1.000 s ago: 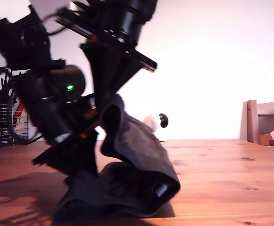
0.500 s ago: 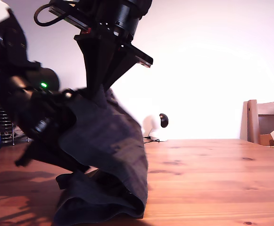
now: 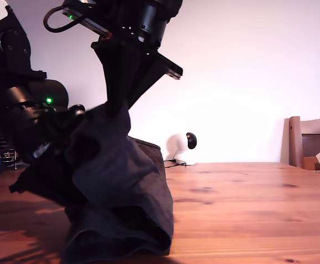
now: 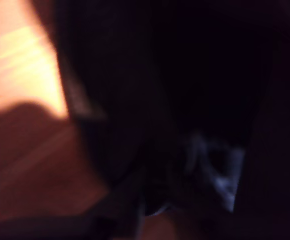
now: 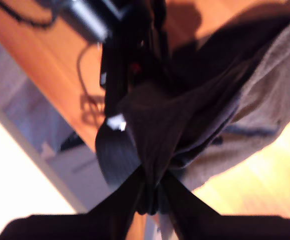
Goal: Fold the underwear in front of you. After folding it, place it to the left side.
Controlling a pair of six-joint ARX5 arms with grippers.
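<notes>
My second gripper [image 5: 152, 192] pinches the dark, crumpled underwear [image 3: 121, 181] up high while its bottom rests on the wooden table [image 3: 248, 214], and I cannot tell if my first gripper is open.

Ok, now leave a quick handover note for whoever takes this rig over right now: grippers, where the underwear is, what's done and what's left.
My second gripper: shut on a bunched edge of the underwear.
My first gripper: right at the cloth, but its own view is too dark and blurred to tell open or shut.
Underwear: upper part held up off the table, lower part heaped on the wood at the exterior view's left.
Done: garment picked up, mid-fold.
Left: lay the raised part over, flatten the fold, then set it aside as the task asks.
</notes>
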